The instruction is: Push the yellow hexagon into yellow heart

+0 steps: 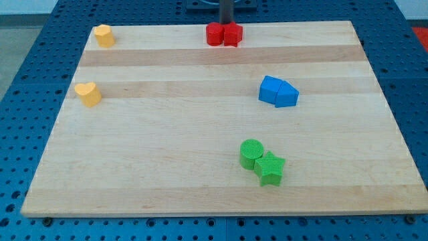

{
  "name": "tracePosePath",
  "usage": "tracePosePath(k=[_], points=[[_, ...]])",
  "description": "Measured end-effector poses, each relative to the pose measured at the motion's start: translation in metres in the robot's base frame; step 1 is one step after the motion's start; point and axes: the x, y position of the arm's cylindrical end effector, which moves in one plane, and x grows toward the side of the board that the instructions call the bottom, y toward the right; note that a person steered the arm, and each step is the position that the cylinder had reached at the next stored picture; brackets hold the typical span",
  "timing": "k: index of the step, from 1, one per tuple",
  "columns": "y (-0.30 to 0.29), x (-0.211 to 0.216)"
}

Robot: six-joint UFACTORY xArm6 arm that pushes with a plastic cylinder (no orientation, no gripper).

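So my tip (226, 25) sits at the view's top edge of the wooden board (200, 187), right behind the two touching red blocks (223, 34); it's a bare rod, no jaws to open or close. Yellow hexagon (103, 35) is way off to the tip's left, and the yellow heart (87, 94) sits below it, well apart.

You've got eight blocks on the surface (200, 194), two per colour. That's two yellow, a hexagon (103, 35) and a heart (87, 94), plus two red (223, 34), two blue (278, 92) and two green, a cylinder (251, 152) and a star (270, 168).
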Motion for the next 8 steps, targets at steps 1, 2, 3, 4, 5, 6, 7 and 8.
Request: tracePosePath(k=[1,2,3,4,5,6,7,8], points=[[-0.030,-0.001],[-0.057,-0.001],[-0.081,-0.003],[-0.092,-0.003],[-0.107,-0.003],[-0.135,-0.003],[-0.168,-0.003],[-0.199,-0.002]])
